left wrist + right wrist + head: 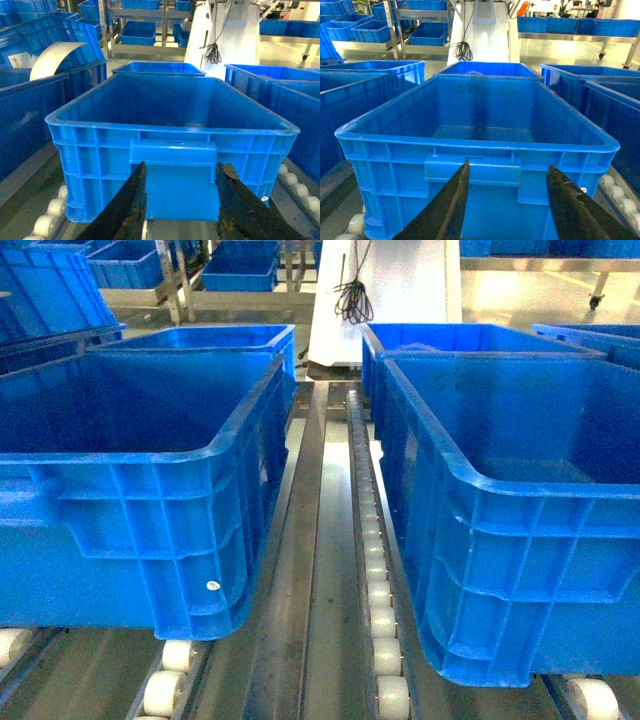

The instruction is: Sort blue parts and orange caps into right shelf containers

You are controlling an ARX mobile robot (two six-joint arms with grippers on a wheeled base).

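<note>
Two large deep blue containers stand on a roller shelf in the head view, one on the left [150, 455] and one on the right [470, 485]; both look empty as far as I can see inside. No gripper shows in the head view. My left gripper [182, 165] is open, its dark fingers [131, 205] just short of the handle side of a container [170, 131]. Facing another container [470, 145], my right gripper [508, 165] is open too, with nothing between its fingers [570, 200]. The blue parts and orange caps are out of view.
White rollers [385, 640] and metal rails [300, 570] run between the crates. More blue crates [210, 338] stand behind. A white post with a looped black cable [353, 300] rises at the back. Racks with smaller blue bins [138, 32] stand beyond.
</note>
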